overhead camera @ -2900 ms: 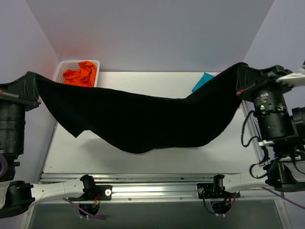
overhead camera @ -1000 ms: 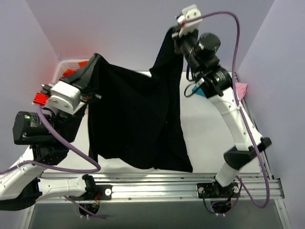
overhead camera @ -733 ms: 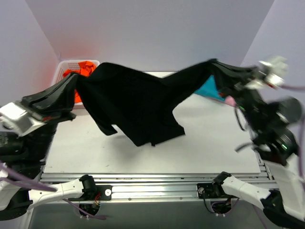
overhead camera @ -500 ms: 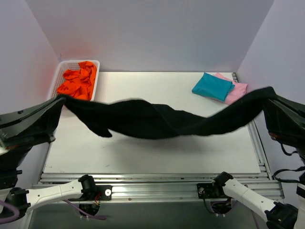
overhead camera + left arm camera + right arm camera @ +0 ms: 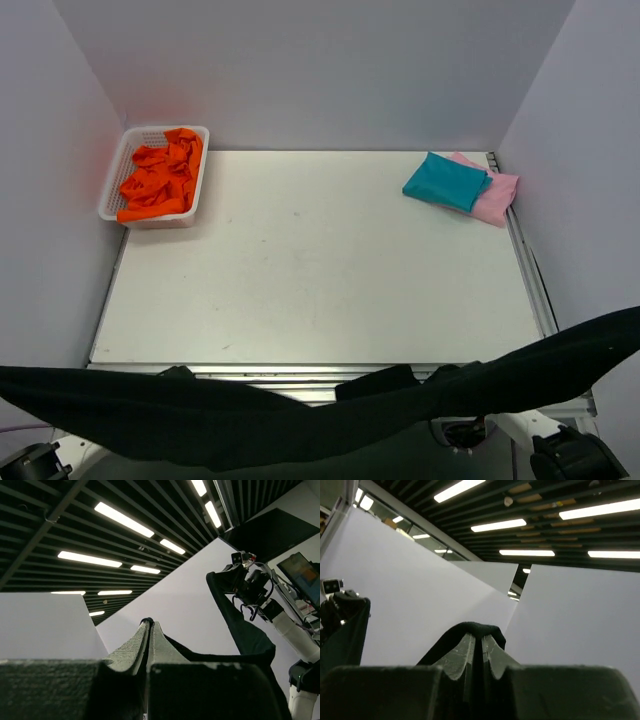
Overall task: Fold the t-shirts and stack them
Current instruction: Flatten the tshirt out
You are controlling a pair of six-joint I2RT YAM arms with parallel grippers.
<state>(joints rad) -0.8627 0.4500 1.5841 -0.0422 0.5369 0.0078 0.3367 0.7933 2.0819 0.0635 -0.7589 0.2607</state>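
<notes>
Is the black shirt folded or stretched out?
Stretched out: the black shirt hangs as one long band, held by the left gripper and right gripper.

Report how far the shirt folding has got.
Done: teal shirt folded, lying on the folded pink shirt at the far right corner. In hand: black shirt stretched between the left gripper and right gripper, above the near edge. Left: lay, fold, stack it.
</notes>
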